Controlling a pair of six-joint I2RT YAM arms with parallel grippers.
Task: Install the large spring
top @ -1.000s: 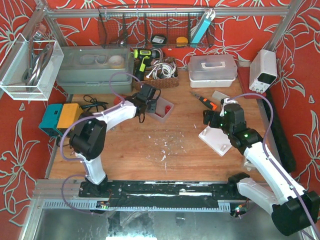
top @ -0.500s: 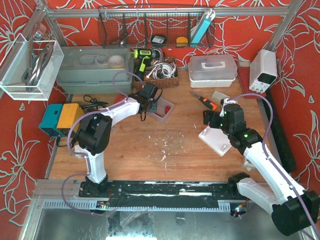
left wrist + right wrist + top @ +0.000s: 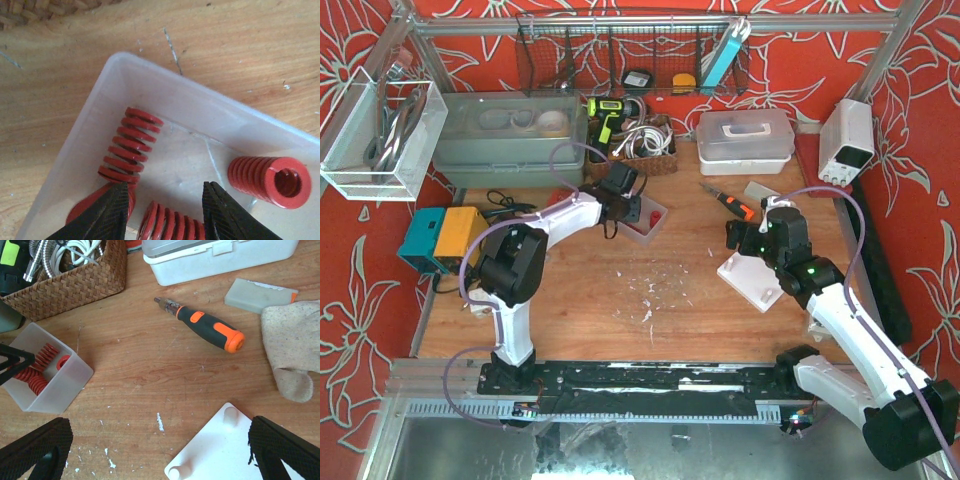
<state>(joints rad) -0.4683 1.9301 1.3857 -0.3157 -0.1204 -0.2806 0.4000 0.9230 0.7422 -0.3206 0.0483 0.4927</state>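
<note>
Since a second ago my left arm's elbow has swung inward and the left tool (image 3: 165,192) has narrowed. It stands half apart, astride a red spring (image 3: 172,225) in the bin (image 3: 165,95); whether it touches, I cannot tell. Right tool (image 3: 157,426) gapes wide, with the plate (image 3: 215,450) just under it on the counter (image 3: 150,365).

Red coil springs (image 3: 131,145) lie sideways in a clear bin (image 3: 150,85); white pegged plate (image 3: 215,450) flat on the counter (image 3: 150,365).
</note>
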